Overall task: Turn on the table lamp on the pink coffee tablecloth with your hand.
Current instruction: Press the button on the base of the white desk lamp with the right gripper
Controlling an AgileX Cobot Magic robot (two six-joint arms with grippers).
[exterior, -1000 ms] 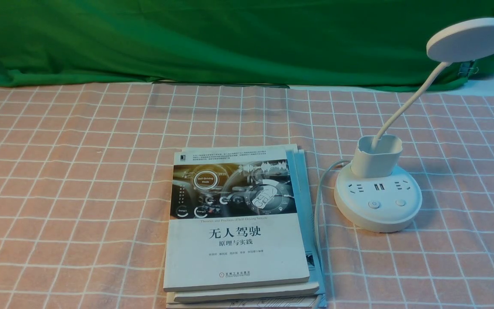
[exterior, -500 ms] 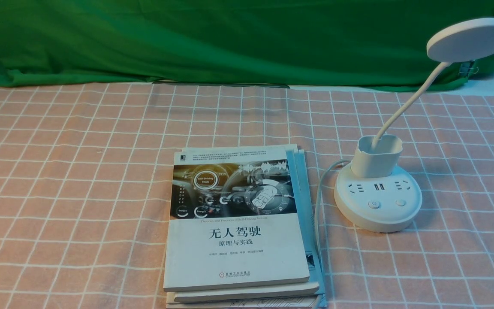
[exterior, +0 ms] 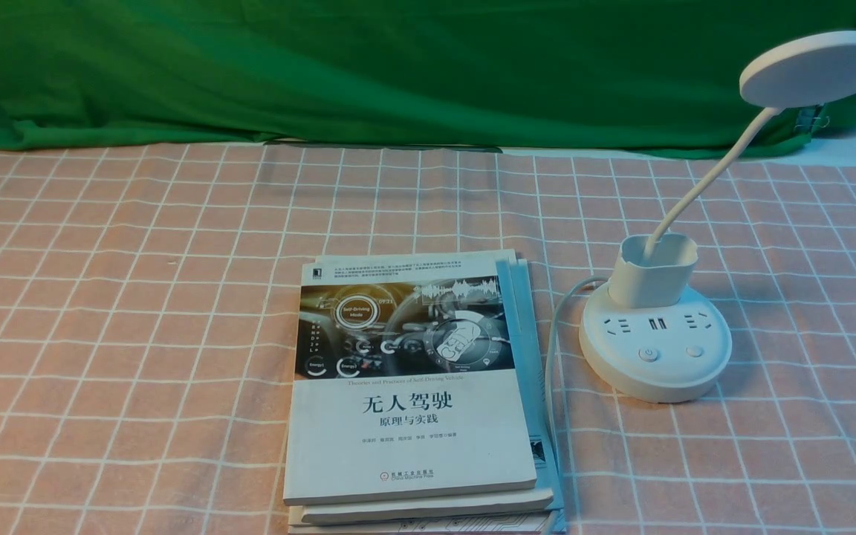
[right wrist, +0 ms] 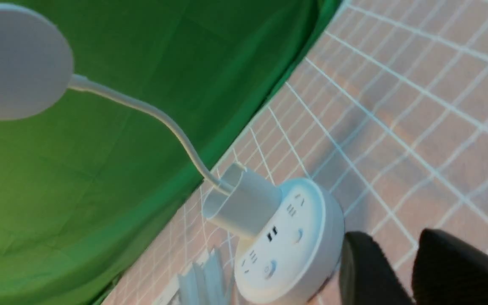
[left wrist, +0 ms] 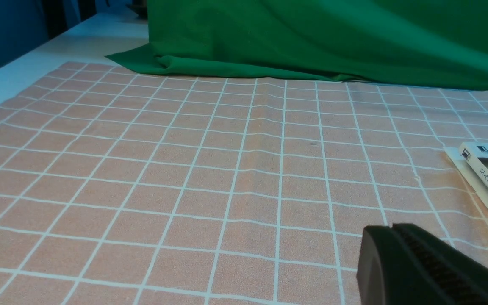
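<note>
The white table lamp stands on the pink coffee tablecloth [exterior: 138,297] at the right in the front view, with round base [exterior: 655,364], cup holder [exterior: 652,271] and disc head [exterior: 816,68]. The head looks unlit. Two buttons [exterior: 648,354] sit on the base's near side. Neither gripper shows in the front view. In the right wrist view my right gripper [right wrist: 391,234] is open and empty, its fingers [right wrist: 362,267] just beside the lamp base [right wrist: 307,220], over the cloth. In the left wrist view my left gripper [left wrist: 390,231] is shut and empty, low over the cloth [left wrist: 184,169].
A stack of books [exterior: 413,401] lies left of the lamp, its corner also in the left wrist view [left wrist: 487,169]. The lamp's white cord [exterior: 550,357] runs between books and base. A green backdrop cloth [exterior: 398,67] hangs along the far edge.
</note>
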